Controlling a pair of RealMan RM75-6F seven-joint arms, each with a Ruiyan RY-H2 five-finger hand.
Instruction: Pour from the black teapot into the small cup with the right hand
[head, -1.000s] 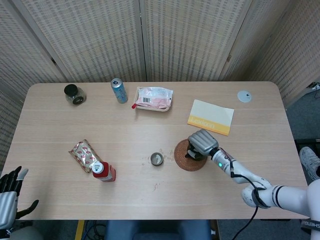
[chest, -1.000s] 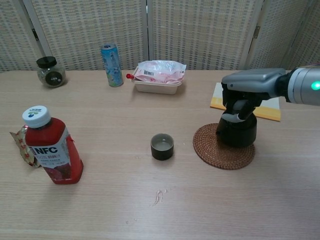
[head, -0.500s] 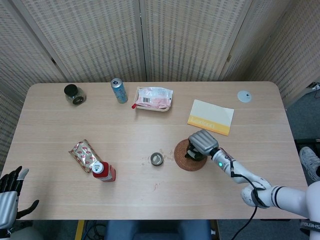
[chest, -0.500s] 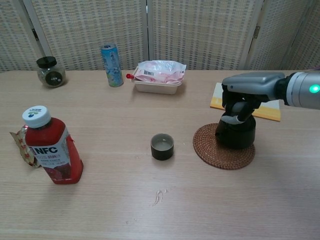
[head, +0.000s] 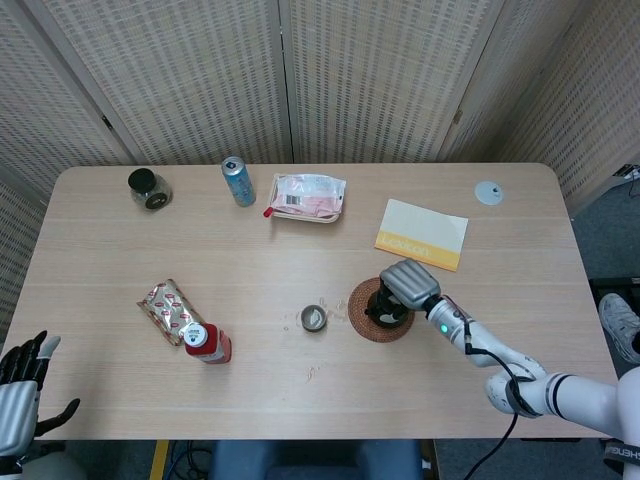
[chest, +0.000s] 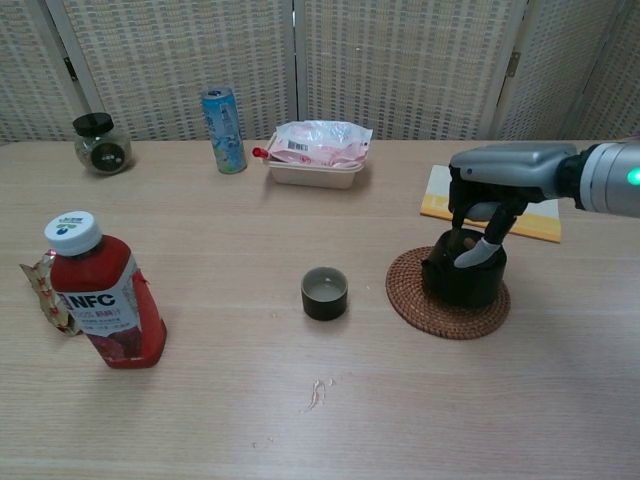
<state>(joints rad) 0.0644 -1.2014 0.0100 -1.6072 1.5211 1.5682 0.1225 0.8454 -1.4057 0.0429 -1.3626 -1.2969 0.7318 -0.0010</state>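
The black teapot (chest: 463, 278) is sitting upright on a round woven coaster (chest: 447, 293) at about four o'clock from the counter's (head: 300, 400) middle. The right robot hand (chest: 495, 190) is reaching in from the four o'clock edge and hanging directly over the pot, palm down, with its fingers (chest: 482, 248) curling down into the pot's top; they are touching it, but whether they are actually gripping it cannot be told from either view. In the head view the right robot hand (head: 410, 285) is covering most of the teapot (head: 389, 310).

The small cup (chest: 324, 293) is standing just beside the coaster at its nine o'clock side, apart from it, and a pale scuff mark is showing on the wood near the cup at six o'clock.

The left robot hand (head: 22, 385) is waiting off the counter's eight o'clock corner, released, fingers spread and grasping nothing.

A red juice bottle (chest: 103, 292) with a white cap is standing at eight o'clock, touching a shiny foil snack packet (head: 167, 310). Along the twelve o'clock edge are sitting a dark-lidded glass jar (chest: 101, 143), a blue drink can (chest: 223, 130) and a wrapped food tray (chest: 316, 152). A yellow-edged booklet (head: 422, 233) is lying at two o'clock, and a small white disc (head: 488, 192) beyond it.
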